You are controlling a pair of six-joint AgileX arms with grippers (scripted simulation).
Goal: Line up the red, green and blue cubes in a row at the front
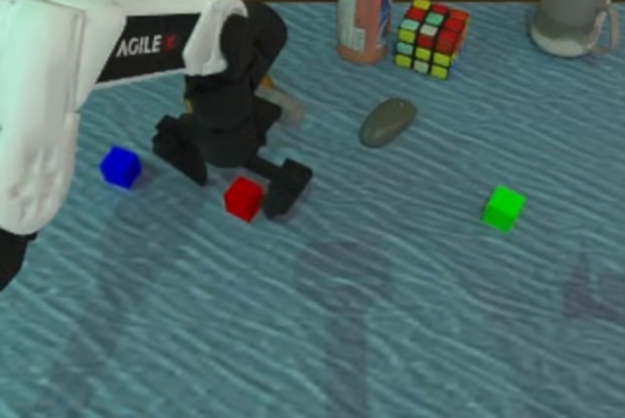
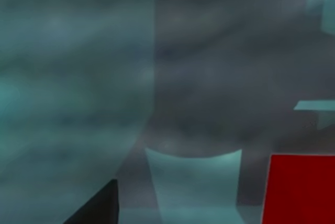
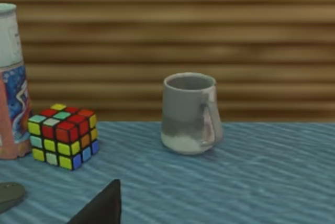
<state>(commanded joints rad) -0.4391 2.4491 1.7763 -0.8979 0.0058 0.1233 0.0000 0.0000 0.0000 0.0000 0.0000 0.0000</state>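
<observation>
Left gripper point(image 1: 227, 176) at the small bright red cube point(image 1: 242, 198)

Your jaws are spread, the cube beside one finger; centre over it, close, then carry it frontward.

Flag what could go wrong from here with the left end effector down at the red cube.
1. The left end effector sits low with the red cube against one finger; closing off-centre could knock it aside.
2. The blue cube lies off to the left, clear of both fingers.
3. The green cube is far right, unaligned.
</observation>
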